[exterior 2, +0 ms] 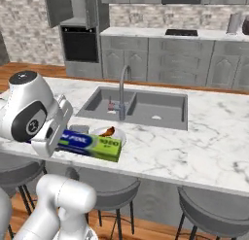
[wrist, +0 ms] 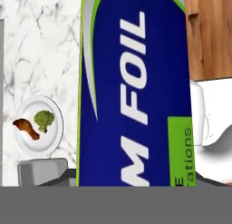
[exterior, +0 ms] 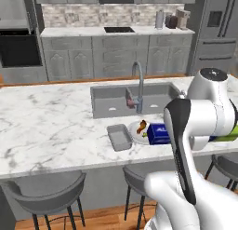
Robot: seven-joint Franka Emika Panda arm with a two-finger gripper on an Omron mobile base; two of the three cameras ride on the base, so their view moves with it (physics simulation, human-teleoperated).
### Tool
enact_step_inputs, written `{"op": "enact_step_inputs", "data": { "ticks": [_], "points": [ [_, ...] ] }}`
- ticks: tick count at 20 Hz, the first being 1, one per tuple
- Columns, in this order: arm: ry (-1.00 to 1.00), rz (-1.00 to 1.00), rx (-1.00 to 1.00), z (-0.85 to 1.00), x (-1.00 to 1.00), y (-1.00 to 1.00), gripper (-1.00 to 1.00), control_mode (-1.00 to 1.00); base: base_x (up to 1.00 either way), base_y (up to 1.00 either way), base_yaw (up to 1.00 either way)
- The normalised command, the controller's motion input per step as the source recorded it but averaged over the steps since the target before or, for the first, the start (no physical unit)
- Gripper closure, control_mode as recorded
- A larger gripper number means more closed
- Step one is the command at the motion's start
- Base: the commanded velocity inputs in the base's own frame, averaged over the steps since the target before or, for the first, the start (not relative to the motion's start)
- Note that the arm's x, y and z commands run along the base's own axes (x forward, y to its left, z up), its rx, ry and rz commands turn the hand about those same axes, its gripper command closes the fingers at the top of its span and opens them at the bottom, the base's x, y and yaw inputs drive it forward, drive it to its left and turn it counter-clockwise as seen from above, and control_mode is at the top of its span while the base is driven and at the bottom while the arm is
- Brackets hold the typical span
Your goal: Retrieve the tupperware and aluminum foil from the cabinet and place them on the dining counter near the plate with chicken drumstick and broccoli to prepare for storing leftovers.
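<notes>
Right base view: gripper (exterior 2: 57, 137) pinches the aluminum foil (exterior 2: 92, 145) over the dining counter (exterior 2: 204, 142), near the plate (exterior 2: 119, 135).

The white, dark-jointed robot arm (exterior 2: 29, 112) is bent low and forward; its two-finger gripper (exterior 2: 51, 137) is clamped around a long box.

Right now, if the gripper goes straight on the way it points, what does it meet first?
Probably the dining counter beside the plate, with the held aluminum foil touching down first; depth is unclear.
</notes>
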Motion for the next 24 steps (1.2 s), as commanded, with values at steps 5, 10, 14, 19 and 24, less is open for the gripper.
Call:
{"op": "enact_step_inputs", "data": {
  "ticks": [5, 10, 14, 19, 24],
  "points": [
    [0.0, 0.0, 0.0, 0.0, 0.0, 0.0, 1.0, 1.0, 0.69, -0.36, 0.59],
    [-0.02, 0.19, 0.01, -0.25, 0.22, -0.11, 1.0, -1.0, 0.4, -0.13, 0.29],
    [0.0, 0.41, 0.03, -0.43, 0.44, -0.38, 1.0, -1.0, 0.0, 0.0, 0.0],
    [0.01, 0.19, 0.06, -0.07, 0.49, -0.34, 1.0, -1.0, 0.0, 0.0, 0.0],
    [0.01, 0.18, 0.03, 0.0, 0.37, -0.22, 1.0, -1.0, 0.0, 0.0, 0.0]
  ]
}}
